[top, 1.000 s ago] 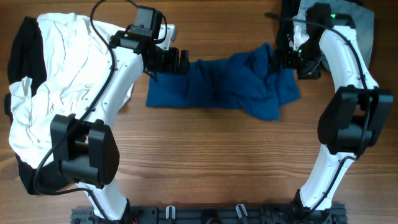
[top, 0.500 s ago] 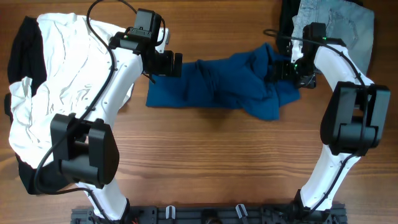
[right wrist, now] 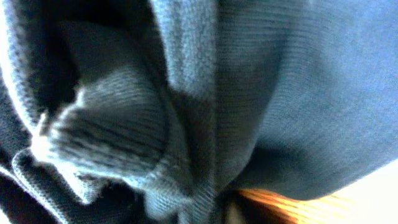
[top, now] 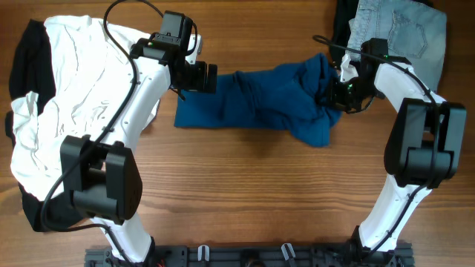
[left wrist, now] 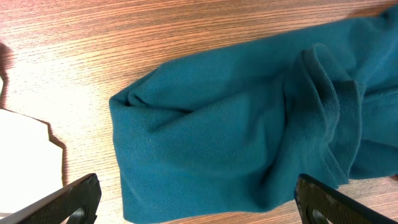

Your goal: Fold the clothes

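Note:
A blue garment (top: 260, 104) lies crumpled across the middle of the wooden table. My left gripper (top: 211, 76) hovers at its left end, open. In the left wrist view the black fingertips (left wrist: 74, 199) stand wide apart either side of the garment's folded left edge (left wrist: 186, 137), not touching it. My right gripper (top: 335, 93) is buried in the garment's right end, shut on a bunch of the fabric. Ribbed blue cloth (right wrist: 186, 106) fills the right wrist view and gathers into a pinch at the jaws (right wrist: 217, 205), with the fingers themselves hidden.
A large white cloth pile (top: 74, 96) with a black garment (top: 30, 59) covers the table's left side. Grey jeans (top: 401, 30) lie at the back right corner. A black rail (top: 245, 256) runs along the front edge.
My right gripper has moved left into the garment's right end and closed on it, drawing that edge inward. The left arm shifted slightly left, then held still, staying open.

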